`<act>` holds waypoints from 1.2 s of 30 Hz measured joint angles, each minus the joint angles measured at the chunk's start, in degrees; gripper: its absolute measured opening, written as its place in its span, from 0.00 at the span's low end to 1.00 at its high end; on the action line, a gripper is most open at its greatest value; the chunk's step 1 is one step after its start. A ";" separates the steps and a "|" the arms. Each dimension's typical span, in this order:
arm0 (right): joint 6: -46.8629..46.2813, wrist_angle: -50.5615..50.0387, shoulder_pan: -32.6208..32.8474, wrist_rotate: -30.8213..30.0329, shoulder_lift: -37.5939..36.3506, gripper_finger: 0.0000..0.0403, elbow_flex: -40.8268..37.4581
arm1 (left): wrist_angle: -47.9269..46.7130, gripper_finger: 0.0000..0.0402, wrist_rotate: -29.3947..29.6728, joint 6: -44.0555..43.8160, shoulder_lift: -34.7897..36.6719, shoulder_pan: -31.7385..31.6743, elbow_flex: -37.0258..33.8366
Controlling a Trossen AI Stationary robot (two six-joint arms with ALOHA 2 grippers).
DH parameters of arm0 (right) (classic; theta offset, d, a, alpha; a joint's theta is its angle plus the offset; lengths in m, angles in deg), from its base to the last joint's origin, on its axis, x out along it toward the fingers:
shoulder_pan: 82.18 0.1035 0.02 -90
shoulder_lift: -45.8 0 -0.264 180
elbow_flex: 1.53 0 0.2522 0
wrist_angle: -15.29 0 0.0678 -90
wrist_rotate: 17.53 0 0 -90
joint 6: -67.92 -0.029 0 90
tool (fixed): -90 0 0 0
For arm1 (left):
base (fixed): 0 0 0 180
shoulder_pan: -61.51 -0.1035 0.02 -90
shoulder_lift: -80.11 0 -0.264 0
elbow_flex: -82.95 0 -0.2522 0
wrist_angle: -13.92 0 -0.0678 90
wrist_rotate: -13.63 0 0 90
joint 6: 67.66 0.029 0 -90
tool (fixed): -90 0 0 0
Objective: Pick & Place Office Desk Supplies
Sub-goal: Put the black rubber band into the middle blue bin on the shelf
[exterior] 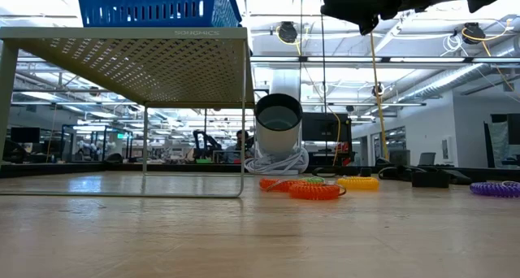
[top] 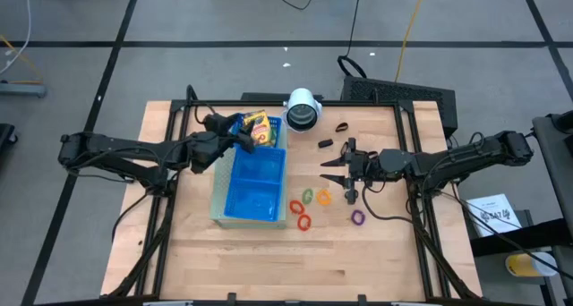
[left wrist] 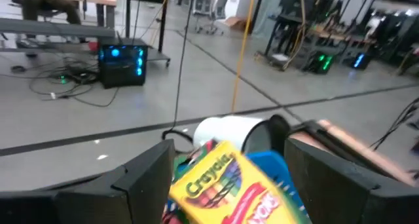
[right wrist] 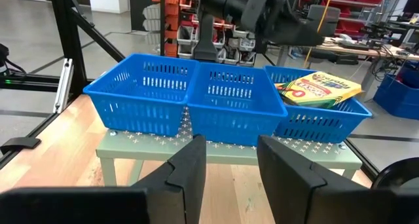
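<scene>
A yellow-and-green crayon box point(left wrist: 219, 185) lies tilted on other boxes in the far compartment of the blue tray point(top: 251, 188), poking above its rim point(right wrist: 321, 88). My left gripper point(left wrist: 229, 149) hovers open just above it, a finger on either side and clear of it point(top: 237, 134). My right gripper point(right wrist: 232, 162) stands open and empty, above the table to the right of the tray point(top: 340, 169). On the wood lie coloured rings, red point(top: 296, 206), green point(top: 307, 196), orange point(top: 324, 197) and purple point(top: 358, 217). Two black clips point(top: 326, 144) lie farther back.
The tray sits on a raised perforated metal stand point(exterior: 162, 58). A white cylinder with a dark centre point(top: 303, 109) stands at the table's far edge to the right of the tray. Bare wood stretches along the table's near side point(top: 269, 261).
</scene>
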 joint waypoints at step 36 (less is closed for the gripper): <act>-8.15 -25.01 1.17 -9.22 -11.72 0.31 -0.02 | -15.96 0.04 -29.30 23.17 21.78 0.81 0.74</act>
